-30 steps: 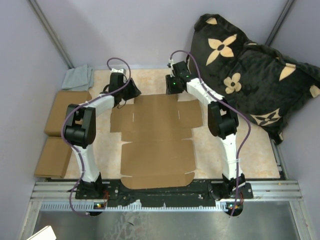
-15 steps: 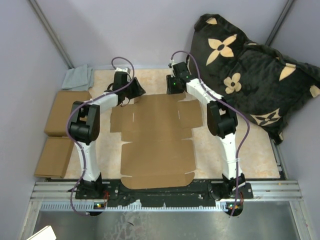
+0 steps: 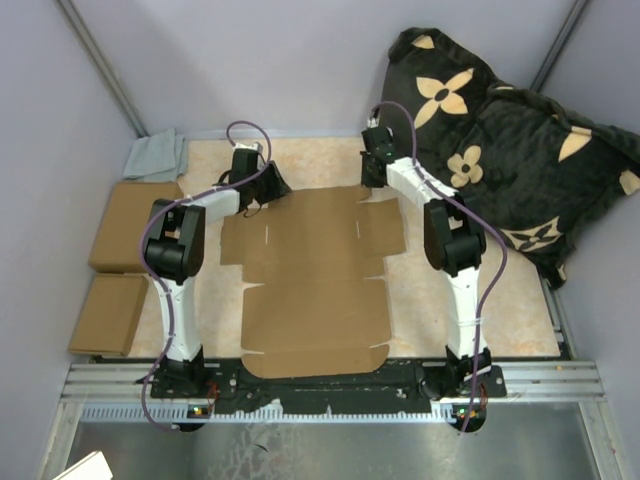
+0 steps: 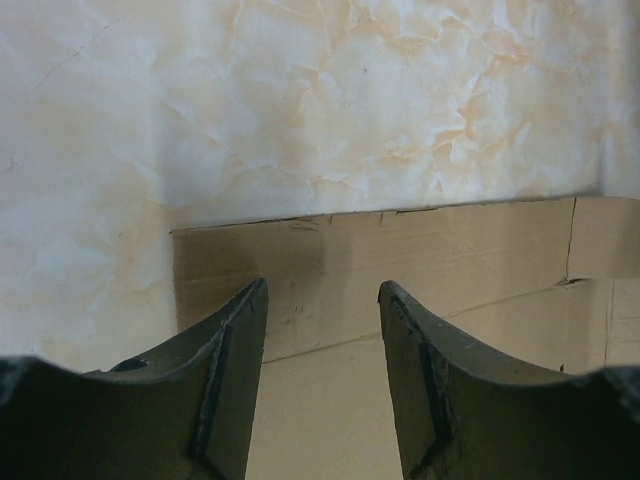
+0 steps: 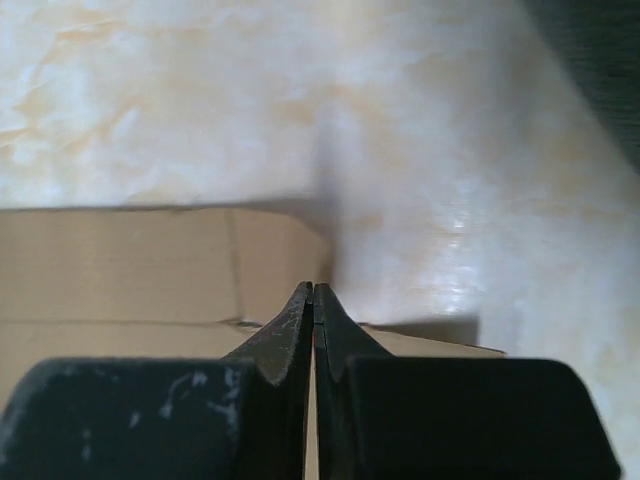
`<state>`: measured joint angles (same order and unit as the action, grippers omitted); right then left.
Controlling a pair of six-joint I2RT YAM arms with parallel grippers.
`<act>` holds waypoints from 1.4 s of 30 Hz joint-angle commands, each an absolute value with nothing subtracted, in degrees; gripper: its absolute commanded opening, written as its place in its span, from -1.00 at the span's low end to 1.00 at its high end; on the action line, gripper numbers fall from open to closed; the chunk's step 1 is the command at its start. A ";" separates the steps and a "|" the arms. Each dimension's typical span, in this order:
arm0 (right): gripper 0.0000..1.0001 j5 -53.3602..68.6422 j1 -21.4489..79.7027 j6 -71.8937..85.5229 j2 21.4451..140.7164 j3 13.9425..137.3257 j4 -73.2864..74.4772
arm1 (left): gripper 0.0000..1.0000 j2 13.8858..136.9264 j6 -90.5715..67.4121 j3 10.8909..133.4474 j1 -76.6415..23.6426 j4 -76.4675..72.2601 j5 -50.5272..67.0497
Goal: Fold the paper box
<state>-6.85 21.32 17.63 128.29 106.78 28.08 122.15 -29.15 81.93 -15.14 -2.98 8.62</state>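
paper box [image 4: 450, 250] far edge under L hand [image 4: 322, 292]

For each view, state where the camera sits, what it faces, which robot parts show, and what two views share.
Top external: above, behind bases, looking down on brown die-cut cardboard box; left arm, right arm show.
Left wrist: facing box's far edge; open left gripper.
Right wrist: same edge; shut right gripper.
Shared: the box.

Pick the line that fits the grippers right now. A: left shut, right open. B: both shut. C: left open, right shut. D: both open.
C: the left gripper has its fingers standing apart over the paper box edge, while the right gripper has its fingers pressed together with nothing seen between them.
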 commanded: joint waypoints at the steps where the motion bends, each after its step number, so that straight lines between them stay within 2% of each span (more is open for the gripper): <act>1: -1.00 -15.20 20.92 18.57 123.79 107.57 29.08 | 0.11 123.39 -29.29 82.92 -15.37 -1.06 7.21; 8: -1.00 -20.78 20.83 19.10 124.51 107.12 30.33 | 0.11 123.67 -29.21 82.54 -15.30 -0.59 7.04; 18: -0.93 0.74 20.92 15.38 124.51 105.10 23.05 | 0.11 123.63 -29.55 82.18 -15.35 -0.79 7.57; 27: -0.89 10.67 21.00 16.30 122.89 103.73 19.32 | 0.11 123.44 -29.59 82.13 -15.36 -0.74 7.97; 42: -0.85 13.99 22.39 18.16 132.75 110.49 20.91 | 0.11 123.77 -29.58 81.24 -15.28 -0.36 8.04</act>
